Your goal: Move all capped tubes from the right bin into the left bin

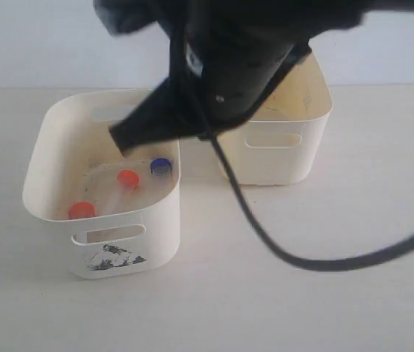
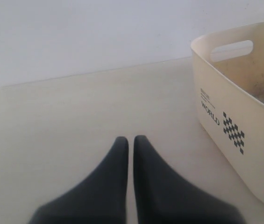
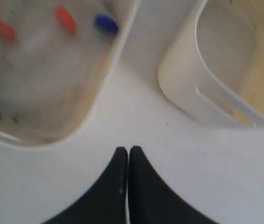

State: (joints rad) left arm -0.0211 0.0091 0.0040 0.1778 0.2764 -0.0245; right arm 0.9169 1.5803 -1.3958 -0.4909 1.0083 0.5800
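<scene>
One black arm (image 1: 228, 59) hangs blurred over the far middle of the exterior view. It tapers to a dark wedge above the far right part of the left bin (image 1: 155, 227), and it hides the far left corner of the right bin (image 1: 280, 158). Its cable (image 1: 324, 262) loops down over the table (image 1: 353, 308) and out to the right. The two cream bins stand side by side, the left one nearer and bearing a torn black-grey mark (image 1: 115, 258) under its near slot. Three capped tubes (image 1: 127, 178) show on its floor: two orange-red caps and one blue cap (image 1: 161, 166). The tabletop is pale and plain, and a white wall (image 1: 31, 37) stands behind it.

From the left wrist, the left gripper (image 2: 131, 140) has its fingers drawn together with only a hairline between them, and it holds nothing. It hovers over bare table, well apart from the left bin (image 2: 234, 107). That bin's side is printed WORLD beside a checkered diamond, and a blue cap shows inside.

From the right wrist, the right gripper (image 3: 127, 151) is closed tip to tip and holds nothing, above the strip of table between the bins. Two orange-red and two blue caps lie in the left bin (image 3: 106, 65). The right bin (image 3: 183, 88) stands just beside it.
</scene>
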